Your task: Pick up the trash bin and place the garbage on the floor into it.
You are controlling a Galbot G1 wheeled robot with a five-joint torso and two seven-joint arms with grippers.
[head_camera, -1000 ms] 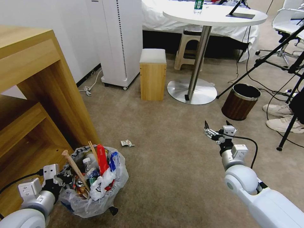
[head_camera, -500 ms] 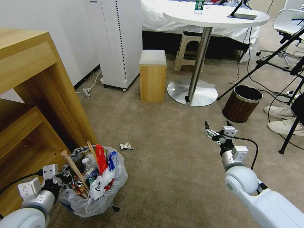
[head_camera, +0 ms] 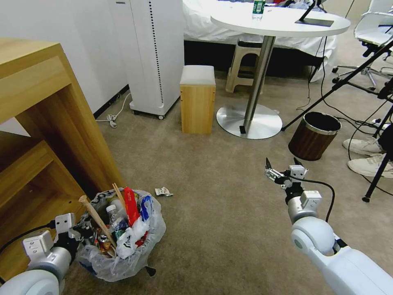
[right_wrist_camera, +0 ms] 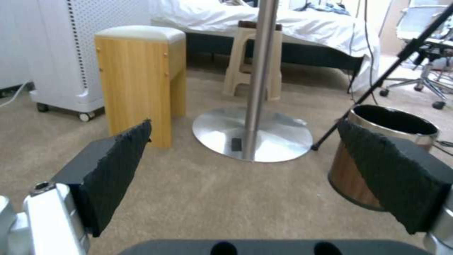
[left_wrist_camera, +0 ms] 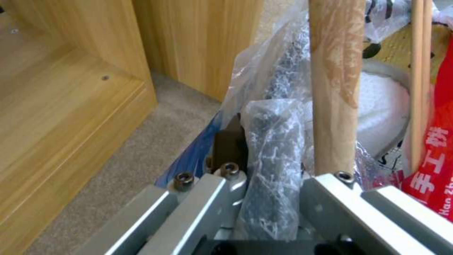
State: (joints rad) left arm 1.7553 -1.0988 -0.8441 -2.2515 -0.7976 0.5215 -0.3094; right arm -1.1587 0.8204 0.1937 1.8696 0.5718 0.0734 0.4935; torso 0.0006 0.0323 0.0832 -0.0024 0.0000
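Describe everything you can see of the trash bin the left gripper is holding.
The trash bin is small and round, lined with a crinkled translucent white bag with dark print. It is held above the beige carpet beside the wooden cabinet, stuffed above its rim: a thick wooden stick, thin sticks, a red carton, a small bottle and wrappers. The left gripper is clamped on its bag-covered rim.

red carton (left_wrist_camera: 436,166) | white print: "手工", "Zh…" partly cut off

trash bin (head_camera: 123,241) held off floor (head_camera: 213,196), wrapper (head_camera: 163,191) just behind
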